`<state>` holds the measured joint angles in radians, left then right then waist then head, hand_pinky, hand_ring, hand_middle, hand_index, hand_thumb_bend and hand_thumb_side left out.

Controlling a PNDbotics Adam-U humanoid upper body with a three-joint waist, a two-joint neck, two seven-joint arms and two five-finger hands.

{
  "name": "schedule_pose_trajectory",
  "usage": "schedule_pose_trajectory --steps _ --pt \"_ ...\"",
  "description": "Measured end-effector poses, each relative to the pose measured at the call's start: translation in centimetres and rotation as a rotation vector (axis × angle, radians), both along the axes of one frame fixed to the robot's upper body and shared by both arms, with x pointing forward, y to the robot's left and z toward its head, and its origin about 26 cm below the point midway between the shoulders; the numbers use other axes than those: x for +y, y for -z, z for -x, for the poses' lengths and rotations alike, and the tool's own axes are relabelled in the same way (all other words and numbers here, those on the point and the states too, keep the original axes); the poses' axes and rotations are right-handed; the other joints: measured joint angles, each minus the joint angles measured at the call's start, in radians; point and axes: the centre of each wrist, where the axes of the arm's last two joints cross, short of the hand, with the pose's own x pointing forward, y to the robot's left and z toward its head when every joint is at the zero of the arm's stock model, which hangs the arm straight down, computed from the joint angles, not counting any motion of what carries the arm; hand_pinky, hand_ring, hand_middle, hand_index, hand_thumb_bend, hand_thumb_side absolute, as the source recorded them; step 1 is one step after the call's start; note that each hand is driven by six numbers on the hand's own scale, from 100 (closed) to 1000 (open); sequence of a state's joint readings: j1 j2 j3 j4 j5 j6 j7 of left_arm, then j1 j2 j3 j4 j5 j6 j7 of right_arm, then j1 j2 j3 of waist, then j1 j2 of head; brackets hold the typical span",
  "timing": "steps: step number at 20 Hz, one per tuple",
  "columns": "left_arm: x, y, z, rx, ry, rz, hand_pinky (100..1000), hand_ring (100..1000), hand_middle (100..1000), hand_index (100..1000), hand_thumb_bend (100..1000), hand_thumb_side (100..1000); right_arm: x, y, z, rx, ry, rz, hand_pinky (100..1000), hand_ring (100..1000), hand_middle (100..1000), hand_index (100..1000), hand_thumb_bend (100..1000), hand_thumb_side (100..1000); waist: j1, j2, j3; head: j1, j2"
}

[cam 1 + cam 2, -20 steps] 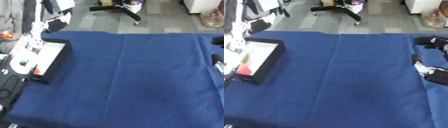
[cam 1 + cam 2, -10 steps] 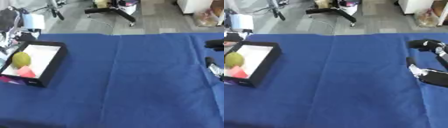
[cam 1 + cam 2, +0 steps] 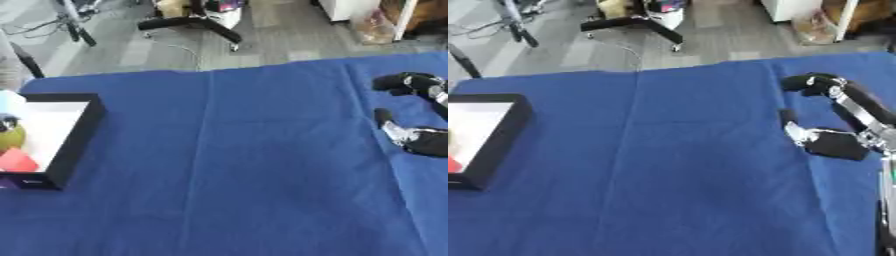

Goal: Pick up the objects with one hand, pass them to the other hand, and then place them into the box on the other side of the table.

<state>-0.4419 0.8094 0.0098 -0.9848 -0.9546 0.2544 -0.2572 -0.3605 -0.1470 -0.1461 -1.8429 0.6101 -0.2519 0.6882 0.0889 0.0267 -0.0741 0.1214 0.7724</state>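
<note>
A black box (image 3: 80, 134) with a white inside sits at the table's left edge. In it lie a yellow-green round object (image 3: 9, 140) and a red object (image 3: 16, 161); a pale blue shape (image 3: 7, 101) shows at its far corner. My right hand (image 3: 838, 145) hovers over the right side of the blue cloth, open, its fingers (image 3: 815, 82) arched and thumb (image 3: 791, 125) spread, with nothing in it. My left hand barely shows, at the left edge of the left eye view.
A blue cloth (image 3: 245, 170) covers the whole table. Beyond the far edge is grey floor with a black chair base (image 3: 191, 24) and a bag (image 3: 374, 29) at the top right.
The camera has swung right, so the box slid to the left edge and my right hand came further into view. The left hand that was over the box now barely shows.
</note>
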Motion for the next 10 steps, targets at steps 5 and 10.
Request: schedule_pose_trajectory --steps 5,10 --pt "0.1 0.1 -0.1 0.124 -0.021 0.126 900 857 878 973 903 537 0.0 0.0 0.0 0.000 0.000 0.001 843 843 753 854 100 419 0.000 0.000 -0.001 -0.006 0.000" --pt "-0.5 -1.7 -0.4 0.086 0.001 0.139 900 864 895 988 978 556 0.0 0.0 0.0 0.000 0.000 0.001 843 842 752 852 100 418 0.000 0.000 -0.001 -0.015 0.000"
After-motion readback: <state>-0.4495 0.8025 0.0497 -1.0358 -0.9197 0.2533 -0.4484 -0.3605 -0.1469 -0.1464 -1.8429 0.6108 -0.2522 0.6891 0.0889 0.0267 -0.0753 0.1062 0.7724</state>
